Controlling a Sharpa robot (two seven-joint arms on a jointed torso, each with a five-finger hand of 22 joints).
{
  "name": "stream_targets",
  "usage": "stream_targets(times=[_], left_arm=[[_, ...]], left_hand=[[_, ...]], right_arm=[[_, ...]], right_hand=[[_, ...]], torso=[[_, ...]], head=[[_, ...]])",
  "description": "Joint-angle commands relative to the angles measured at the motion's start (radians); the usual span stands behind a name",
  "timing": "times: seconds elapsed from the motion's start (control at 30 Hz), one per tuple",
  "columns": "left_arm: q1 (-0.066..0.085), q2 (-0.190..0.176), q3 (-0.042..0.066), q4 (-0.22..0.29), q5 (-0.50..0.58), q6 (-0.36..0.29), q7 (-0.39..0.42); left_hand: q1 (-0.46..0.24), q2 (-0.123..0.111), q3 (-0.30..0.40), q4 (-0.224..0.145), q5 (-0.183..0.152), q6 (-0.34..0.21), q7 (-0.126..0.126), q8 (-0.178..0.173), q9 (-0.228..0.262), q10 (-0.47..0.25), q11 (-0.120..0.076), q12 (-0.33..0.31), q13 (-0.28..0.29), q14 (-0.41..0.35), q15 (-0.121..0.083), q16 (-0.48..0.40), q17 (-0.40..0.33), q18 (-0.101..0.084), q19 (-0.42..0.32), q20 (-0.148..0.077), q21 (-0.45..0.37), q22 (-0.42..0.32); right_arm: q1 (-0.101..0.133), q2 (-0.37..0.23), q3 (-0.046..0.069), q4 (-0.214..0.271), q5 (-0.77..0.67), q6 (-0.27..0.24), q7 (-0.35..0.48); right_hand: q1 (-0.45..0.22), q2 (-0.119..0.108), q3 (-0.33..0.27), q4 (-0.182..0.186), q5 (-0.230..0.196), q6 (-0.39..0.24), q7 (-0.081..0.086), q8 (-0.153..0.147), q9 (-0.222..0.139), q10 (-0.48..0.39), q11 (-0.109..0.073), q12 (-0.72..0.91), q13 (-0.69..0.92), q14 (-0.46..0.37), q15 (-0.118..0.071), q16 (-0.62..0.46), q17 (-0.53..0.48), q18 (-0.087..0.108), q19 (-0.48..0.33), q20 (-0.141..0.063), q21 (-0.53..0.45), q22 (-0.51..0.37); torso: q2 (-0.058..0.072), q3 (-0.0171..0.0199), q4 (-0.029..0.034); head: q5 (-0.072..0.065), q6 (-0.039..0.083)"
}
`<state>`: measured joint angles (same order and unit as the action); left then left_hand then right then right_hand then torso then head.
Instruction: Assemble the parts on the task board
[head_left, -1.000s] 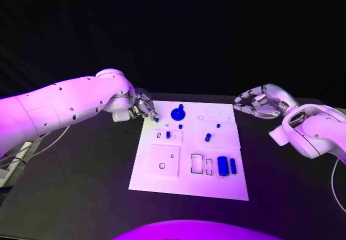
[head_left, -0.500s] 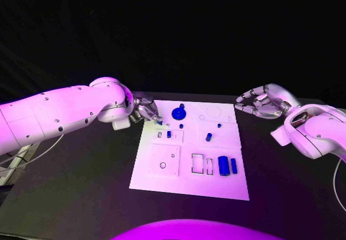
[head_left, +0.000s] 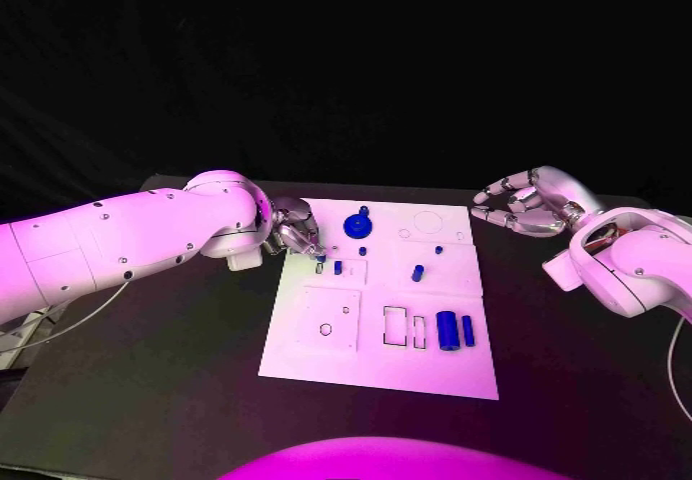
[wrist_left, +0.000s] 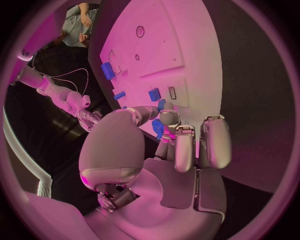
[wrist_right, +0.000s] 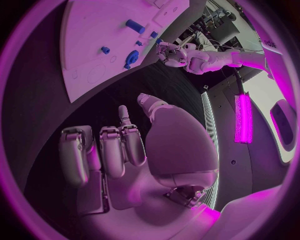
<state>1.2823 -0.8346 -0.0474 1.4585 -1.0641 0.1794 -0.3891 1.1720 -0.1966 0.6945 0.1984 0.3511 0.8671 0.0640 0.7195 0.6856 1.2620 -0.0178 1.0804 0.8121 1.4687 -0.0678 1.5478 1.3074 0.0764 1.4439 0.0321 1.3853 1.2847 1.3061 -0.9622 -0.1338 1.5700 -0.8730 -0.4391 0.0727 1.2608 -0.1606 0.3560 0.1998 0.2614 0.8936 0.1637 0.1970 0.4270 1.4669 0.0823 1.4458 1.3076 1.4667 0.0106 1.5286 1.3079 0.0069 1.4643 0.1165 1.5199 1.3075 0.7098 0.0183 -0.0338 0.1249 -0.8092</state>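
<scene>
The white task board (head_left: 378, 300) lies mid-table and also appears in the left wrist view (wrist_left: 169, 45) and the right wrist view (wrist_right: 100, 25). My left hand (head_left: 294, 234) hovers over the board's far left part. It pinches a small blue part (wrist_left: 157, 128) between thumb and a finger, just above a small slot (head_left: 319, 267) beside a blue peg (head_left: 338, 267). A round blue knob piece (head_left: 355, 226), a tilted blue peg (head_left: 417, 273) and two blue cylinders (head_left: 454, 331) rest on the board. My right hand (head_left: 519, 209) hangs off the board's far right corner, fingers curved and apart, holding nothing.
Cut-outs mark the board: a square plate with a hole (head_left: 329, 320) and narrow rectangular slots (head_left: 394, 328). Black table (head_left: 159, 380) surrounds the board. The right wrist view shows my left hand (wrist_right: 172, 52) at the board's edge.
My left hand has shifted slightly nearer along the board's left side with the small blue part, now over the small slot. The right hand has hardly moved.
</scene>
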Motion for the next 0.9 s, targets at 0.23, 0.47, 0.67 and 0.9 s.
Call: stream_targets(times=[0.23, 0.47, 0.67, 0.9], left_arm=[[-0.005, 0.007, 0.0, -0.004, -0.05, 0.054, 0.013], [-0.006, 0.009, 0.0, -0.007, -0.051, 0.071, 0.005], [-0.006, 0.011, 0.0, -0.008, -0.052, 0.083, 0.0], [-0.007, 0.016, -0.001, -0.015, -0.054, 0.087, -0.005]], left_hand=[[0.004, -0.01, 0.205, -0.198, 0.005, 0.009, 0.0, 0.002, -0.001, 0.01, 0.002, 0.005, 0.004, 0.094, -0.007, 0.004, 0.235, -0.012, 0.009, -0.002, 0.004, 0.002], [0.004, -0.011, 0.205, -0.199, 0.006, 0.011, -0.001, 0.002, -0.001, 0.012, 0.002, 0.007, 0.007, 0.094, -0.008, 0.004, 0.235, -0.013, 0.009, -0.002, 0.005, 0.003], [0.003, -0.011, 0.206, -0.2, 0.007, 0.012, -0.001, 0.001, -0.002, 0.013, 0.002, 0.007, 0.008, 0.094, -0.008, 0.004, 0.235, -0.013, 0.009, -0.002, 0.005, 0.003], [0.003, -0.012, 0.207, -0.2, 0.008, 0.013, -0.001, 0.0, -0.002, 0.013, 0.001, 0.008, 0.008, 0.094, -0.008, 0.004, 0.235, -0.013, 0.009, -0.002, 0.005, 0.003]], right_arm=[[-0.001, -0.001, 0.0, 0.001, -0.003, 0.007, 0.009], [-0.001, -0.001, 0.0, 0.001, -0.003, 0.008, 0.009], [-0.001, -0.002, 0.0, 0.001, -0.002, 0.008, 0.009], [-0.001, -0.002, 0.0, 0.002, -0.002, 0.009, 0.009]], right_hand=[[-0.012, 0.001, -0.001, 0.009, 0.005, -0.002, -0.003, 0.005, 0.002, -0.003, -0.006, -0.003, 0.137, 0.073, -0.007, -0.006, 0.126, 0.008, 0.071, -0.006, -0.004, 0.233], [-0.012, 0.001, -0.001, 0.009, 0.005, -0.002, -0.003, 0.005, 0.002, -0.003, -0.006, -0.003, 0.137, 0.073, -0.007, -0.006, 0.126, 0.008, 0.071, -0.006, -0.004, 0.233], [-0.012, 0.001, -0.001, 0.009, 0.005, -0.002, -0.003, 0.005, 0.002, -0.003, -0.006, -0.003, 0.137, 0.073, -0.007, -0.006, 0.126, 0.008, 0.071, -0.006, -0.004, 0.233], [-0.012, 0.001, -0.001, 0.009, 0.005, -0.002, -0.003, 0.005, 0.002, -0.003, -0.006, -0.003, 0.137, 0.073, -0.007, -0.006, 0.126, 0.008, 0.071, -0.006, -0.004, 0.233]], torso=[[0.0, 0.001, -0.0004], [-0.001, 0.001, -0.0003], [0.0, 0.0008, -0.0002], [0.0, 0.0006, -0.0003]], head=[[-0.001, -0.002], [0.0, -0.003], [0.0, -0.003], [0.0, -0.003]])
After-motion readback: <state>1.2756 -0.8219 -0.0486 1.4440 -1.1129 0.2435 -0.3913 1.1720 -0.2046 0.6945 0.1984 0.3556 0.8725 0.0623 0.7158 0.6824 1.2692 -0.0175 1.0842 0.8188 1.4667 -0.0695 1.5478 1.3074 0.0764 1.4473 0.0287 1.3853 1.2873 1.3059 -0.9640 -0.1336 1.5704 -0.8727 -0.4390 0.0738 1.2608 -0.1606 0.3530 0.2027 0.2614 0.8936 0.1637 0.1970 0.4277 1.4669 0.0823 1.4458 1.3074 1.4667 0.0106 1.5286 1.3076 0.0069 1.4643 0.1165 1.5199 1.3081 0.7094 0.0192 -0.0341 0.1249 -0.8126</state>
